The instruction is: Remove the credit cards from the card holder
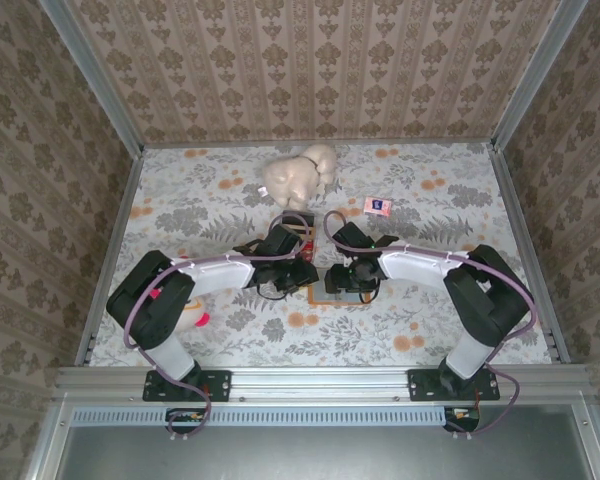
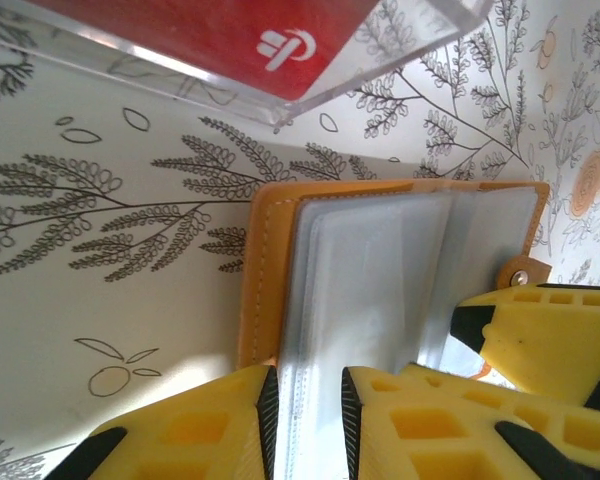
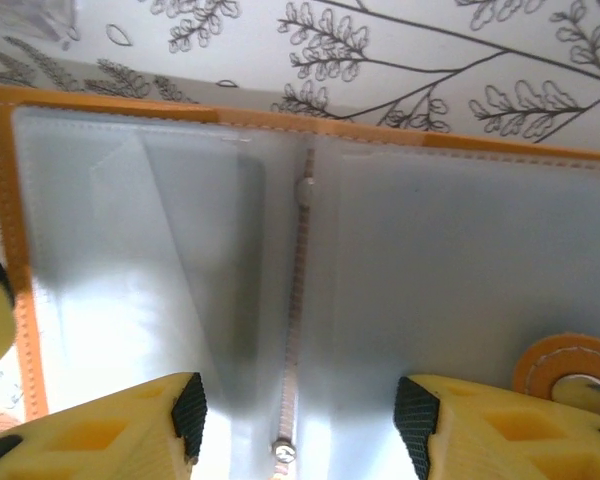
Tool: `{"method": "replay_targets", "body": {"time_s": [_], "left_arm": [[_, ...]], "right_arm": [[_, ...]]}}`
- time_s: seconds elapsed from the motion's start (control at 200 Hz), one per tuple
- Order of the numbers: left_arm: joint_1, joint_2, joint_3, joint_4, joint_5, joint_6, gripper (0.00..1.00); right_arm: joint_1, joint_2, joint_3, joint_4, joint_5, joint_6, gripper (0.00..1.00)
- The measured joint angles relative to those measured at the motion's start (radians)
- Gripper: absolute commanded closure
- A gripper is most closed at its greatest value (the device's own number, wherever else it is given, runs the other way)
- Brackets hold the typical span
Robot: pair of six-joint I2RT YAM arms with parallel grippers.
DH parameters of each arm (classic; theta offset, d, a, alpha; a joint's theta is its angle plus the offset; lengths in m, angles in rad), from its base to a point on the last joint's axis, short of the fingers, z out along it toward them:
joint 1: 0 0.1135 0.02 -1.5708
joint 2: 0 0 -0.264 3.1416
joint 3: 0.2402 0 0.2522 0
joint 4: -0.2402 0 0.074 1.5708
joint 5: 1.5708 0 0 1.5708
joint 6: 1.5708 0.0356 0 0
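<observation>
Tan-orange folding card holder (image 2: 263,280) lies open mid-table. Left gripper (image 2: 310,410) hovers over its plastic sleeves, jaws narrow; right gripper (image 3: 300,420) hangs wide over the spine. Red credit card (image 2: 230,30) sits in a clear tray (image 2: 400,45) nearby.

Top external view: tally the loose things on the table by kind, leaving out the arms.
Cream plush toy: 1
Pink packet: 1
Tan-orange card holder: 1
Stack of credit cards: 1
Peach-and-red object, too hidden to name: 1
Total: 5
</observation>
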Motion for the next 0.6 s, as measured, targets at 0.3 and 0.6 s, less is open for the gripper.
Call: {"method": "replay_targets", "body": {"time_s": [0.3,0.6], "left_arm": [[0.000,0.005,0.003,0.024,0.030,0.000,0.73],[-0.008,0.039,0.023,0.003,0.032,0.001,0.72]], "right_arm": [[0.002,0.032,0.026,-0.042,0.043,-0.001,0.59],[0.001,0.032,0.026,-0.042,0.043,-0.001,0.58]]}}
